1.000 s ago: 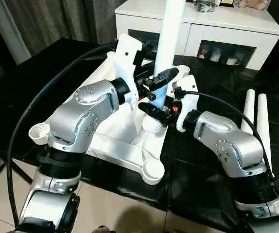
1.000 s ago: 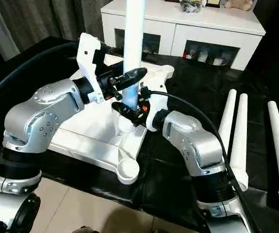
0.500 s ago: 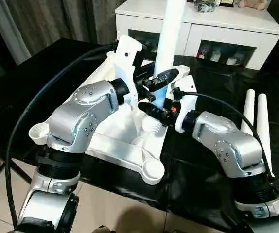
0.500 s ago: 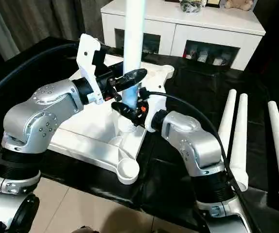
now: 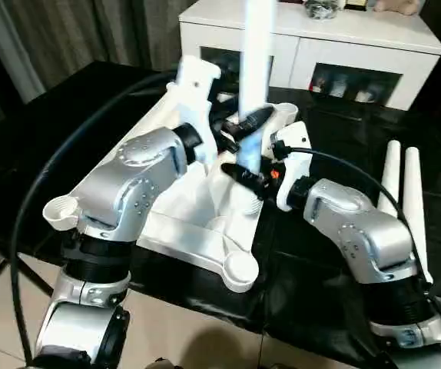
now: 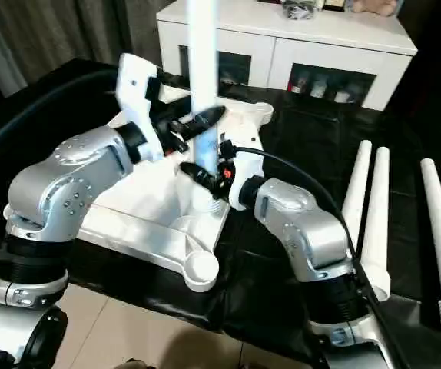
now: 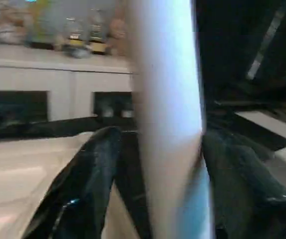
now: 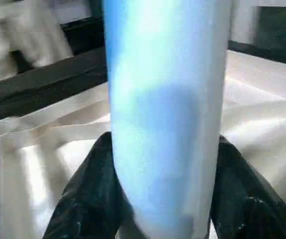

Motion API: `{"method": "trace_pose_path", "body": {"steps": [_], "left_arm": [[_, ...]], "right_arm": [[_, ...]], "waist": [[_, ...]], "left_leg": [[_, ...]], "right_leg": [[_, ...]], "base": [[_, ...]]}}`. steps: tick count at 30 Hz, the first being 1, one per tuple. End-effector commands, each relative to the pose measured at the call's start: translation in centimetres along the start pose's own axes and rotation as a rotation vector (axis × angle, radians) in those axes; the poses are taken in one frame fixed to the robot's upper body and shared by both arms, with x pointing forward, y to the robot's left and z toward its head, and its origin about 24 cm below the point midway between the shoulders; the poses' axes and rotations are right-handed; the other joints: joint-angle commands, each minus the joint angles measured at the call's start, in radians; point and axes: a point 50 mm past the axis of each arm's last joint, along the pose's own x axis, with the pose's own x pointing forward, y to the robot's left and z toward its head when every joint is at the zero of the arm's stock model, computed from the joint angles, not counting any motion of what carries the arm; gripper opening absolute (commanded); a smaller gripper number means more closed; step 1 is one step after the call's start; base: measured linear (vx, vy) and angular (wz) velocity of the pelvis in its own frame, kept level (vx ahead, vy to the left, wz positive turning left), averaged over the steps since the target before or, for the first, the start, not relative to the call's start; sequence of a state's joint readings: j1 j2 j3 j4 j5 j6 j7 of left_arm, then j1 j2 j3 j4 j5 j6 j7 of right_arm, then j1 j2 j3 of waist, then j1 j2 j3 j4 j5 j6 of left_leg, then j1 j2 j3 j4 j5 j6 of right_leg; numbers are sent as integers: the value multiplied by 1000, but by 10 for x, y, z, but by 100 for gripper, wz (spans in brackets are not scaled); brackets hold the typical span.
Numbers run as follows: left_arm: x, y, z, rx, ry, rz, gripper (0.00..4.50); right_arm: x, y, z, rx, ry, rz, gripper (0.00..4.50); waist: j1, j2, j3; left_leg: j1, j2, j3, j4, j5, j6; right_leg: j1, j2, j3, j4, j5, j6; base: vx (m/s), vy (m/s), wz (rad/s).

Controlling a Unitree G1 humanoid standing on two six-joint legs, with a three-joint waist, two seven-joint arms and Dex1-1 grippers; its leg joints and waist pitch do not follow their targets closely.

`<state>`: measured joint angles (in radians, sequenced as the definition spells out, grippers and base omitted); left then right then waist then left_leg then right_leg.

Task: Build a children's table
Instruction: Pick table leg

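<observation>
The white tabletop (image 5: pixel 176 231) lies underside up on the black-covered table, ribs and round corner sockets (image 5: pixel 240 270) showing. One white tube leg (image 5: pixel 255 46) is held upright in the air above the tabletop. My left gripper (image 5: pixel 245 127) reaches around the leg from the left, higher up. In the left wrist view its fingers (image 7: pixel 88 179) straddle the leg with a dark gap on one side. My right gripper (image 5: pixel 248 174) is lower on the leg, just above its threaded end. In the right wrist view both its fingers (image 8: pixel 90 189) press against the leg (image 8: pixel 165 124).
Three loose white legs (image 6: pixel 376 215) lie side by side on the black cover to the right of my right arm. A white cabinet (image 5: pixel 336 38) with glass-fronted shelves stands behind the table. A black cable loops over my left arm. The table's near edge runs just below the tabletop.
My right gripper's fingers have closed in on the leg. My left gripper's fingers have spread off it. The leg's top leans a little more to the left, and the view has shifted slightly.
</observation>
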<state>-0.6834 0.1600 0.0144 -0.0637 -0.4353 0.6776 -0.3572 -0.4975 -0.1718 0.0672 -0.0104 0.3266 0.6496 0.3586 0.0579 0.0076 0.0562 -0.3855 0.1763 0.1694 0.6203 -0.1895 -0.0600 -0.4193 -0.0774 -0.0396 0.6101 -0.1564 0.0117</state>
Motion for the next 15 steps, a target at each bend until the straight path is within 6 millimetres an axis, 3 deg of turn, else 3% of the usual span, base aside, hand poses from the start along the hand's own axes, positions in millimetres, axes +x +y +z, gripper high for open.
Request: {"method": "trace_pose_path", "body": {"steps": [1, 3, 5, 8, 10, 12, 14, 15], "left_arm": [[-10, 12, 2, 2, -37, 74, 311], [-18, 14, 1, -8, -66, 82, 341], [-26, 15, -1, 11, -77, 80, 350], [-40, 19, -16, 99, -56, 105, 380], [-51, 26, -29, 213, -27, 197, 382], [-63, 29, -48, 312, 30, 250, 382], [-73, 25, -61, 364, 78, 197, 382], [-80, 20, -71, 392, 123, 139, 382]], "right_arm": [[-8, -21, 5, 23, -62, -145, 186], [-11, -29, 5, 43, -86, -216, 185], [-14, -34, 6, 52, -105, -258, 185], [-19, -38, 3, 53, -134, -281, 185], [-21, -37, 0, -18, -138, -272, 185], [-24, -34, -4, -195, -127, -248, 185], [-27, -30, -12, -196, -115, -225, 185], [-30, -27, -17, -123, -121, -212, 185]], "waist": [[0, 1, -69], [0, 8, -71], [-2, 0, -71], [3, 4, -72], [-1, -2, -69], [2, -16, -67], [3, 1, -67], [-1, 4, -65]], "left_leg": [[13, 31, -10, -86, -220, -46], [18, 31, -11, -86, -227, -52], [14, 32, -10, -87, -220, -48], [15, 34, -11, -88, -215, -36], [15, 35, -9, -90, -228, -33], [9, 39, -12, -92, -236, -32], [15, 38, -12, -92, -250, -33], [14, 37, -11, -95, -266, -32]], "right_leg": [[51, -45, 33, -70, -258, -166], [49, -43, 32, -69, -259, -161], [50, -44, 32, -70, -239, -162], [48, -44, 31, -68, -216, -159], [48, -43, 33, -71, -241, -139], [50, -46, 31, -77, -275, -117], [44, -48, 35, -75, -299, -112], [41, -45, 37, -76, -301, -116]], "base": [[0, 0, 0], [0, 0, 0], [0, 0, 0], [0, 0, 0], [0, 0, 0], [0, 0, 0], [0, 0, 0], [0, 0, 0]]}}
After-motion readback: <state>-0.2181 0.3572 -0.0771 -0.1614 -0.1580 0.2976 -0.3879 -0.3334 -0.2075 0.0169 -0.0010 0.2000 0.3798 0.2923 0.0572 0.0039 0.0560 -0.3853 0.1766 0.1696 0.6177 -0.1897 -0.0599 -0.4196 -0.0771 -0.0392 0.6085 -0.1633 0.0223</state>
